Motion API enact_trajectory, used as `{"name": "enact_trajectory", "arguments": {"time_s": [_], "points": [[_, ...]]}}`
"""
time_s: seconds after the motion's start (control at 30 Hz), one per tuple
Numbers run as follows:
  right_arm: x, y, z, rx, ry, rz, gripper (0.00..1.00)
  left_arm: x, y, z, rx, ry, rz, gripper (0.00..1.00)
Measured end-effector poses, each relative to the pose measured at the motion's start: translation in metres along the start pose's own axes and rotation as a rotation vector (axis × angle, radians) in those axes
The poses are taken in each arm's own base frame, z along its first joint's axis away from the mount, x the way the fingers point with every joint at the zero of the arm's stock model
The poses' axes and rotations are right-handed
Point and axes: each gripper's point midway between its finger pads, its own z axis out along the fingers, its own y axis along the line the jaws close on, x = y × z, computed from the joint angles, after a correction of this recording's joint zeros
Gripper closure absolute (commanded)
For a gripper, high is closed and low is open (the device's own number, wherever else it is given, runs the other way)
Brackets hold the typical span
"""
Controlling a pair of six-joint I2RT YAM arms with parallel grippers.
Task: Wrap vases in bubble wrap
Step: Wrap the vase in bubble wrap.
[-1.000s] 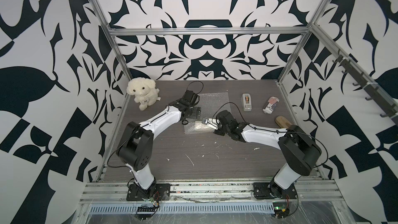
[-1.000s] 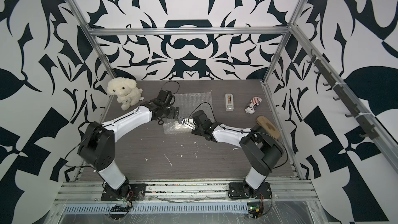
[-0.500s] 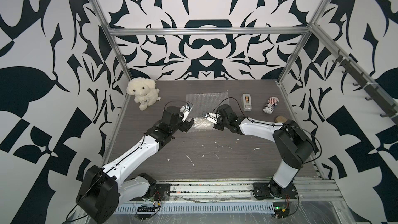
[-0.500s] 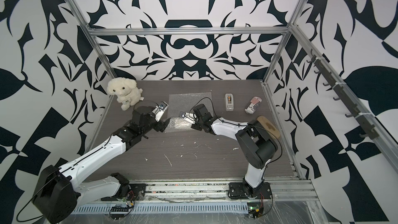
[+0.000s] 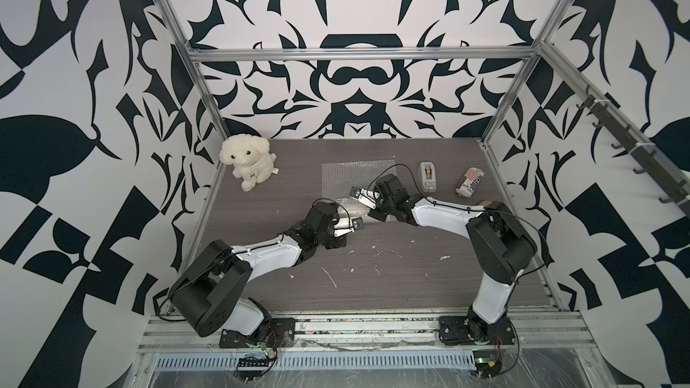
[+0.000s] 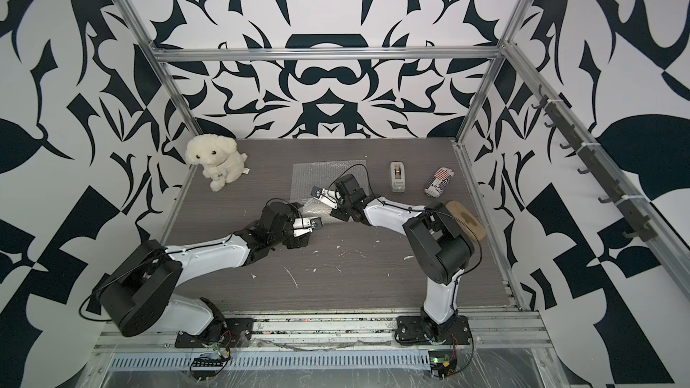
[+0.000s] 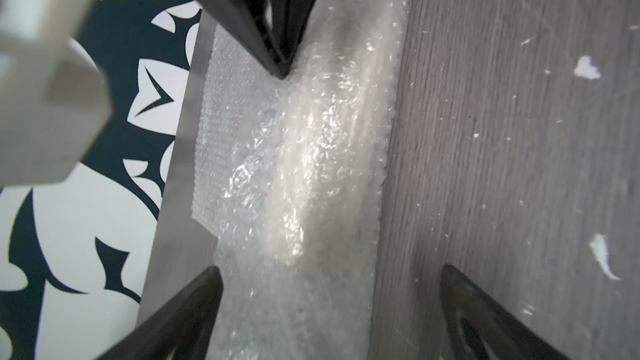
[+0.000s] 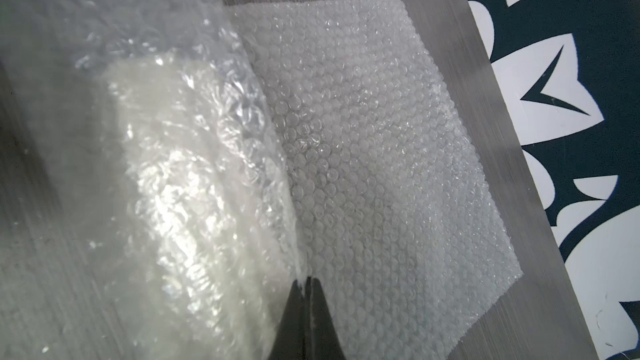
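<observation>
The bubble wrap (image 5: 354, 175) lies at the back middle of the table, its near part rolled over the vase (image 8: 173, 174). The vase shows only as a cream shape through the plastic, as it does in the left wrist view (image 7: 304, 154). My right gripper (image 8: 309, 280) is shut on the folded edge of the bubble wrap (image 8: 381, 167), at the right end of the roll in both top views (image 5: 373, 214) (image 6: 336, 214). My left gripper (image 7: 332, 306) stands open at the roll's left end (image 5: 338, 242), one finger on each side, touching nothing.
A cream plush dog (image 5: 248, 160) sits at the back left. A grey tape dispenser (image 5: 427, 177) and a printed can (image 5: 469, 181) lie at the back right, with a tan wooden piece (image 6: 465, 218) behind the right arm. White scraps (image 5: 330, 276) dot the table front.
The left arm has drawn back from the far side of the sheet and now sits lower, at the near left end of the roll. The right gripper stays shut on the wrap.
</observation>
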Motion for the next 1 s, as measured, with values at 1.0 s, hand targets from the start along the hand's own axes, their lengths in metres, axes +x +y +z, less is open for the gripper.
{"name": "enact_trajectory", "arguments": {"time_s": [1.0], "points": [[0.008, -0.012, 0.016, -0.118, 0.055, 0.028, 0.95, -0.019, 0.007, 0.078, 0.039, -0.013, 0.226, 0.31]]}}
